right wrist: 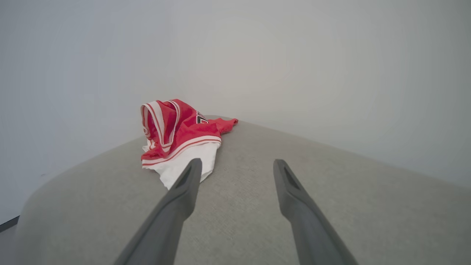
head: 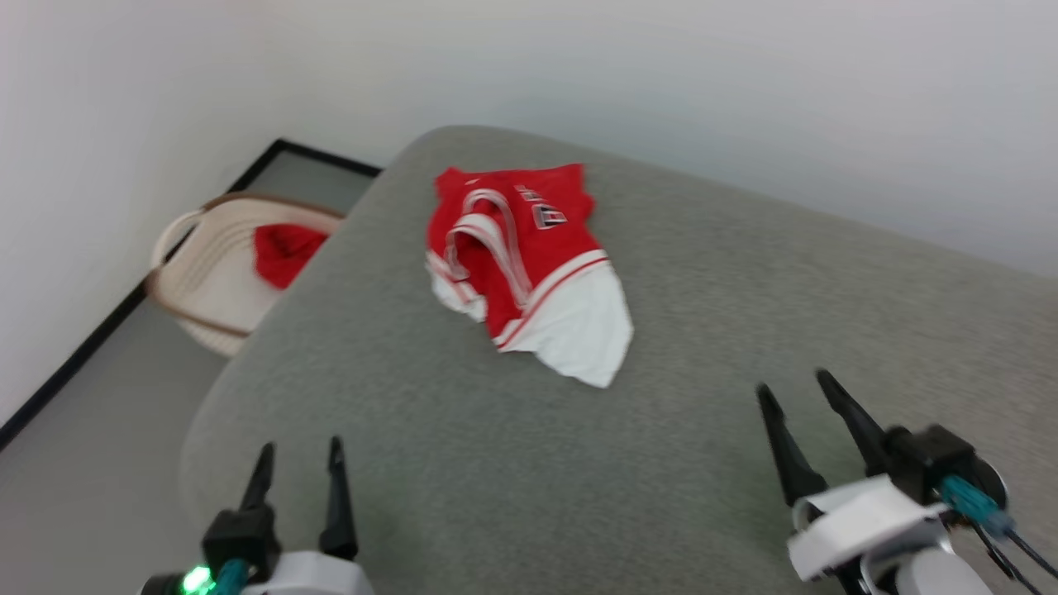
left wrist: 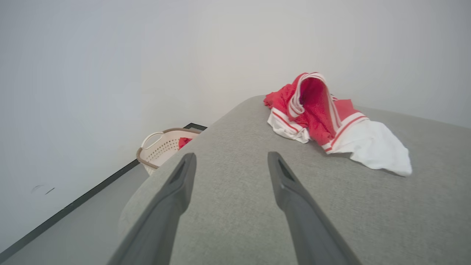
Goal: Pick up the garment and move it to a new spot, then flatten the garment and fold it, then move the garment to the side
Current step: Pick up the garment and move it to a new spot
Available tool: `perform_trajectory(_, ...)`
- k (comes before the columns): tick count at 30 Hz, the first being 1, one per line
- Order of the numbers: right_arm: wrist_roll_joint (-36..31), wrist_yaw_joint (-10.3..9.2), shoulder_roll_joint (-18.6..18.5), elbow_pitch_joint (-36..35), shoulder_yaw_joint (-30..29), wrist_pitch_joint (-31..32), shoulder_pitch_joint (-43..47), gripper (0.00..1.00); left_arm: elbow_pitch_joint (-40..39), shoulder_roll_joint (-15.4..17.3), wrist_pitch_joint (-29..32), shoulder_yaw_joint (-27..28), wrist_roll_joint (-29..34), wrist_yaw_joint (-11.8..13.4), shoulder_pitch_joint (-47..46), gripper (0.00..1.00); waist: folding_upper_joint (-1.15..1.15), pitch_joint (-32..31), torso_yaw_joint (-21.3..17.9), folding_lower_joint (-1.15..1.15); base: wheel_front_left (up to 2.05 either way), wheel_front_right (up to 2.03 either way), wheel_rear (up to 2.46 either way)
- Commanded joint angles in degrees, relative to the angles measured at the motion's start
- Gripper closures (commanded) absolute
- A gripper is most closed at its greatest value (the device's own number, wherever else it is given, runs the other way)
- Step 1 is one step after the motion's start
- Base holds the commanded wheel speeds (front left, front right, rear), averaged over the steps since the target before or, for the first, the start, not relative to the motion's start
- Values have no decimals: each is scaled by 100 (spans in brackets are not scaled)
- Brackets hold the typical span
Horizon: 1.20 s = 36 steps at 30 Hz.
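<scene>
Shirt lies crumpled near far left corner of surface, white sleeve pointing toward me. Left tool and right tool both spread, empty, near front edge. I'd reach in, pinch bunched red ridge, avoid loose sleeve, lift whole shirt clear.

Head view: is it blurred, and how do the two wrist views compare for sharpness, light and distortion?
Head view: motion-blurred, the garment lettering smeared, right gripper soft-edged. Left wrist view: sharper, even light, faint shadow under the white sleeve, wide-angle stretch. Right wrist view: sharp weave on the grey surface, no glare.
</scene>
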Motion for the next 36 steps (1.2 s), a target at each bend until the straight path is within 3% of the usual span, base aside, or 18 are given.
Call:
perform_trajectory(1,39,-8,-50,33,78,-3,-123,0,-51,-24,-3,35,-44,48,86,0,0,194,446,0,0,0,0)
perform_trajectory(7,207,-8,-131,264,616,-3,-542,0,-375,-95,-3,219,-195,213,398,0,0,296,505,0,0,0,0)
perform_trajectory(15,411,-8,-206,433,928,-3,-763,0,-630,-124,-3,312,-318,223,567,0,0,308,506,0,0,0,0)
perform_trajectory(20,463,-8,-223,393,672,-3,-591,0,-527,-126,-3,231,-340,17,351,0,0,305,467,0,0,0,0)
perform_trajectory(25,305,-8,-121,140,187,-3,-153,0,-214,-9,-3,28,-172,-376,-289,0,0,307,373,0,0,0,0)
perform_trajectory(36,191,-8,-50,-492,428,-2,-411,0,620,829,91,433,-327,-706,-2933,0,0,1264,-1418,0,0,0,0)
